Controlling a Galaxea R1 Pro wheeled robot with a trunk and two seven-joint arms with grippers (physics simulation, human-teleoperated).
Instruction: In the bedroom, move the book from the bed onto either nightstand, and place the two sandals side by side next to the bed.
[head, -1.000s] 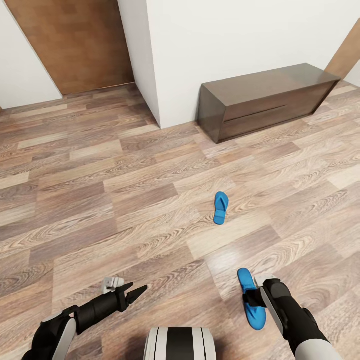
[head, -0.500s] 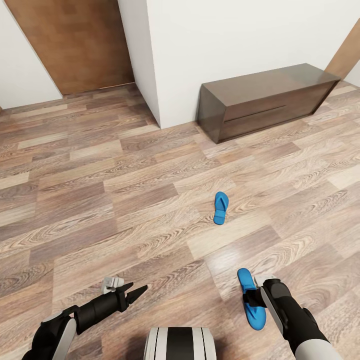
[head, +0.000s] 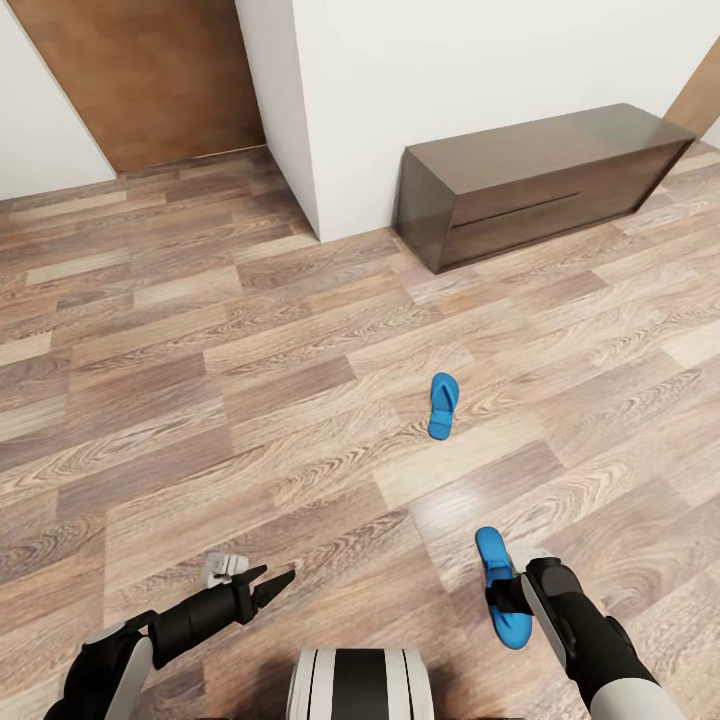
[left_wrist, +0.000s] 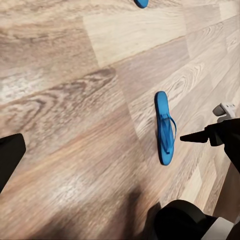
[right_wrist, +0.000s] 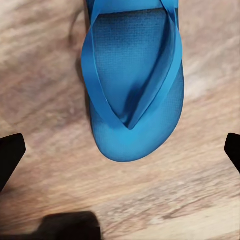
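Sandal step: the right hand (head: 512, 597), fingers wide apart, hovers over the near bright blue flip-flop sandal (right_wrist: 132, 80); next, descend and grip it.

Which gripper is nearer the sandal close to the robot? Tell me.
Right. The right gripper hangs directly above the near sandal, jaws open. The left gripper is off to the side over bare floor.

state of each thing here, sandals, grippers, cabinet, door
near sandal: flat on the floor, straps up, under the right gripper, not held
far sandal: flat on the floor, alone
right gripper: fingers open, either side of the near sandal's toe
left gripper: open, holding nothing
cabinet: drawers closed
door: closed
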